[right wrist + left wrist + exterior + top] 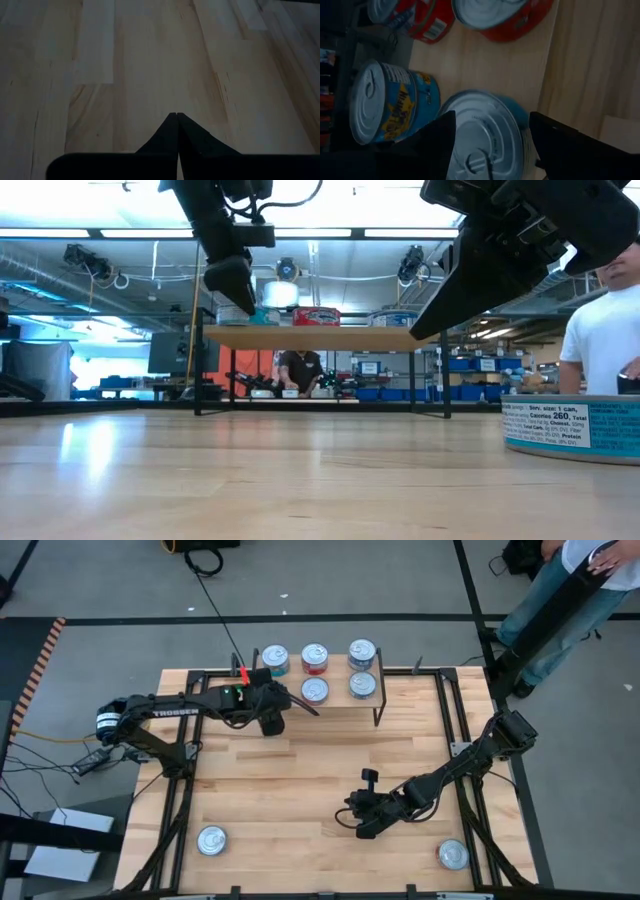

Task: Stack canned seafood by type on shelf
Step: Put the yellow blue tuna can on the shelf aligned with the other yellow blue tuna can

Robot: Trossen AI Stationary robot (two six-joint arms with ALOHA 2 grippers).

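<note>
Tins, some stacked, sit on the shelf; the left gripper, spread wide, straddles a blue tin, at its left end; the right gripper, pressed together, hangs over the table.

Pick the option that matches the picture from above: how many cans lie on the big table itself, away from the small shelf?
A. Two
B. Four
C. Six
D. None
A: one can lies near the table's front left corner and another can near the front right corner; every other can sits up at the shelf.
</note>
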